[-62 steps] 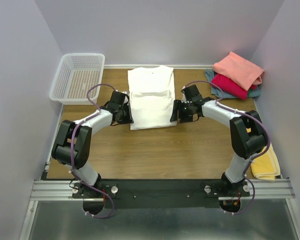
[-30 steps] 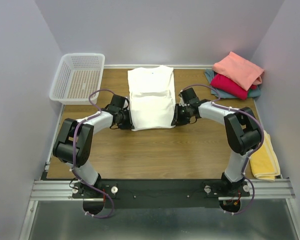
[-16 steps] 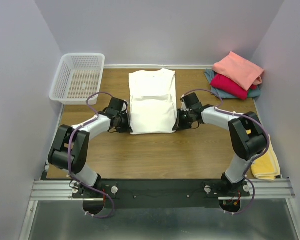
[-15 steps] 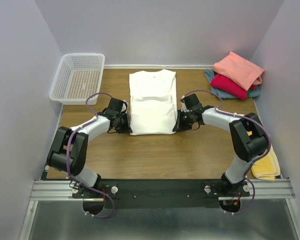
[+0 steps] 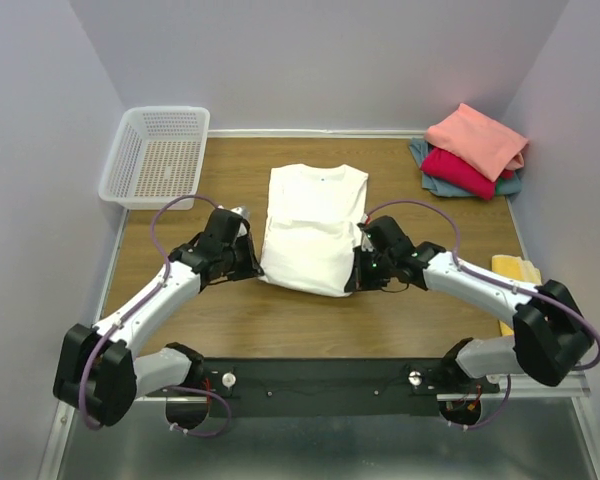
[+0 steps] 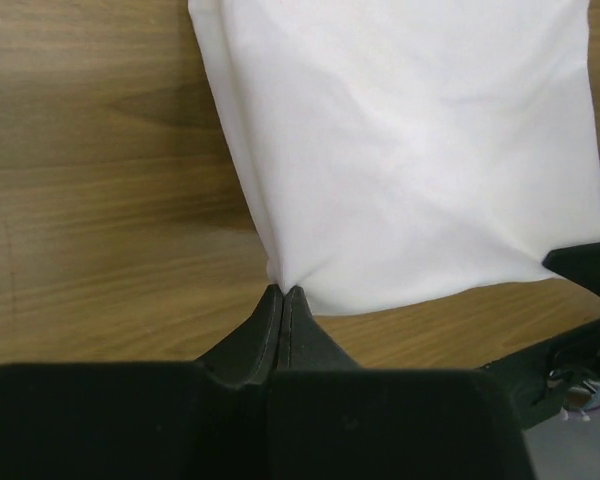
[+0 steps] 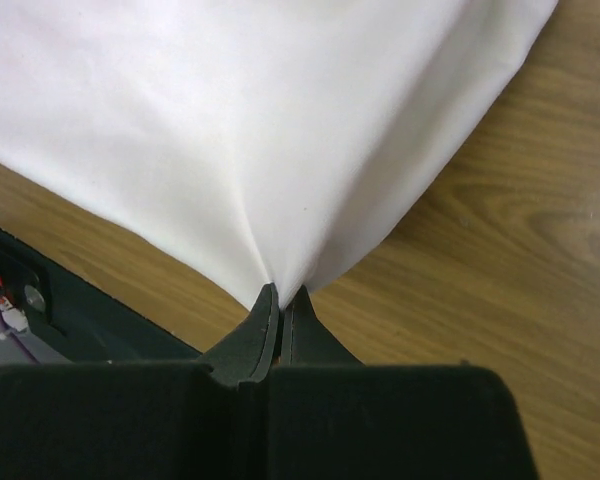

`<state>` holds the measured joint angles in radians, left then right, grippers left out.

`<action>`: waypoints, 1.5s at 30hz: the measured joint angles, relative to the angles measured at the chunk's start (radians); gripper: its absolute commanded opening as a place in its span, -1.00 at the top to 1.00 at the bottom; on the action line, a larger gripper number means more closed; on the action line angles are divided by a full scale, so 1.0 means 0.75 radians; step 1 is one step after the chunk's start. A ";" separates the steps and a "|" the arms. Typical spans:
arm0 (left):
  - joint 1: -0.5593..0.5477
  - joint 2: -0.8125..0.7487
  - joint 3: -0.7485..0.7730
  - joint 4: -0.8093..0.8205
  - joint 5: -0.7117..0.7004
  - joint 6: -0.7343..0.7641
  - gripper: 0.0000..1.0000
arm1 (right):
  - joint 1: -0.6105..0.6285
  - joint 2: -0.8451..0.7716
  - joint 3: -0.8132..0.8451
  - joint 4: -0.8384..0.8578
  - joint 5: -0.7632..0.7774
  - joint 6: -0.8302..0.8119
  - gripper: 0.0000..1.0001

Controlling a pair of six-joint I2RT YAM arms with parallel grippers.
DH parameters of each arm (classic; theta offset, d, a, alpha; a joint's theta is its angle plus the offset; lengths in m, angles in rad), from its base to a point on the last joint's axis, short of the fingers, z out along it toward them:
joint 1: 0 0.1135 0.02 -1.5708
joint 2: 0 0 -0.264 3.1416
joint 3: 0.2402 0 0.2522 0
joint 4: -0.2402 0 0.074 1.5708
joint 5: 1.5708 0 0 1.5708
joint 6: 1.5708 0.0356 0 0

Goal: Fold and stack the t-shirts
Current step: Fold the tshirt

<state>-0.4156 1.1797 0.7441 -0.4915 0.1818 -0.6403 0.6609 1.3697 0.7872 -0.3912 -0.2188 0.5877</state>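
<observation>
Left wrist view: the left gripper [image 6: 282, 292] is clamped on the near left corner of the white shirt [image 6: 410, 150], and the cloth puckers to a point at the closed tips. In the right wrist view the right gripper [image 7: 281, 292] is pinched in the same way on the near right corner. From above, the shirt lies at the middle of the table [image 5: 310, 320] between the two arms. It is already narrowed to a long panel, with its collar end far and its near edge held at both grippers and seemingly raised a little off the wood. The step in hand is judged to be the crosswise fold, carrying the near edge over to the far one. To do it well, both grippers should rise and travel together at equal height, keeping the held edge taut and square to the panel. The corners should be freed only once they rest on the far corners. The salmon shirt [image 5: 477, 135] tops the crimson shirt [image 5: 460, 172] and the grey-blue shirt [image 5: 421, 152] at the far right, well apart. The basket [image 5: 155, 155] stands far left.
</observation>
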 measured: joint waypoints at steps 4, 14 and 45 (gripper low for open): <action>-0.115 -0.149 0.001 -0.070 -0.077 -0.084 1.00 | 0.056 -0.140 -0.022 -0.068 0.054 0.056 0.99; -0.199 -0.290 0.085 -0.225 -0.239 -0.197 1.00 | 0.201 -0.369 0.023 -0.276 0.316 0.216 0.99; -0.218 0.299 0.696 -0.180 -0.557 -0.038 1.00 | 0.157 -0.052 0.534 -0.486 1.052 0.295 0.99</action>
<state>-0.5793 1.4036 1.2659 -0.6266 -0.2363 -0.6689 0.7788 1.3308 1.1877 -0.7555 0.5705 0.8089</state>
